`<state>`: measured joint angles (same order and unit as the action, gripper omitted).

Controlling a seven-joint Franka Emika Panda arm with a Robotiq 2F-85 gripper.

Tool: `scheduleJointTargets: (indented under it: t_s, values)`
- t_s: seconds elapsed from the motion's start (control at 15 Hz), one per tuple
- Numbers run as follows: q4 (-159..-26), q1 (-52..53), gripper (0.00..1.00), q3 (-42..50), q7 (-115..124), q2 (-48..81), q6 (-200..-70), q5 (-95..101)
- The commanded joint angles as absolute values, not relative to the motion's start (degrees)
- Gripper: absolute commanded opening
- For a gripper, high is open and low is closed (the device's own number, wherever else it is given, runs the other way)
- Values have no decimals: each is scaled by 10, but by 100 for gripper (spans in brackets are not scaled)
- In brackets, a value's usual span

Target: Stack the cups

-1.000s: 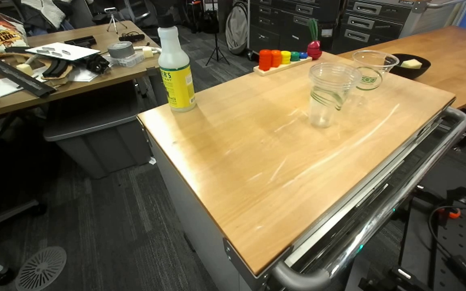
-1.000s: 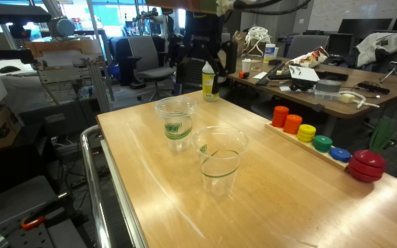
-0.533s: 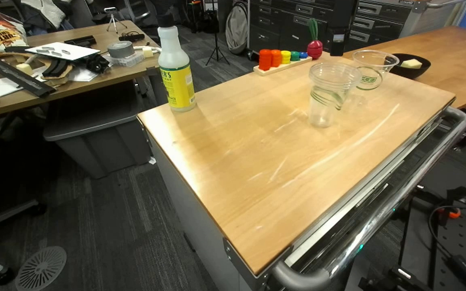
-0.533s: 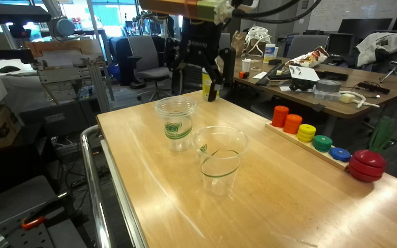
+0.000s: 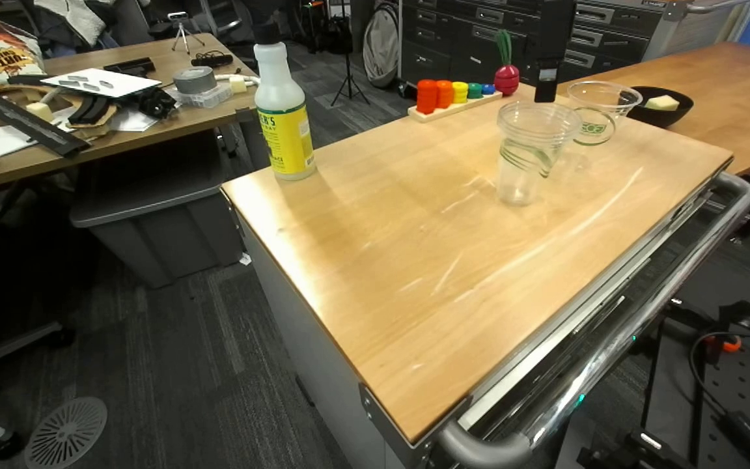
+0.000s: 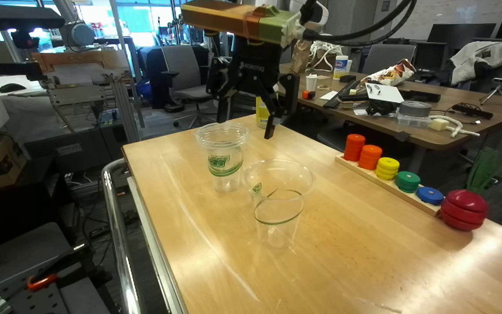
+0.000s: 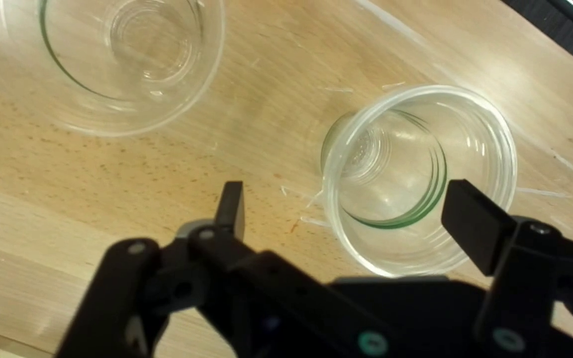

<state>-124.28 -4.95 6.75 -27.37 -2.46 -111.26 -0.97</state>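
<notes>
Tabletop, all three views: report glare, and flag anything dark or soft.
In an exterior view, the tabletop glares white along its image-left edge, near the bottle; in an exterior view, sheen lies before the red toy vegetable; in the wrist view, a bright patch of tabletop shows at upper right, and the hand looks near-black and slightly soft.

wrist view close above cups (image 7: 406, 169), both exterior views oblique, sharing tabletop (image 5: 381, 260)

In the wrist view, the single clear plastic cup (image 7: 96, 68) is cut off at the top left, and the count of nested clear plastic cups (image 7: 416, 179) (their rims blend) cannot be told. In an exterior view, the gripper (image 6: 246, 125) hides much of the yellow-labelled bottle (image 6: 262, 114).
</notes>
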Motion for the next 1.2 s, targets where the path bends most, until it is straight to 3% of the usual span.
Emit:
scheduleJointTargets:
  t_s: [0.0,0.13,0.2,0.33,0.93,1.13]
  values:
    - [-1229,-53,100,68,-301,-6,-1104,-15]
    - [-1226,-54,96,67,-305,3,-1101,-14]
    - [-1225,-55,72,67,-305,8,-1102,-11]
    - [-1221,-55,71,66,-304,15,-1102,-12]
    - [-1210,-56,2,64,-303,13,-1098,-15]
    - [-1209,-56,1,64,-296,13,-1094,-14]
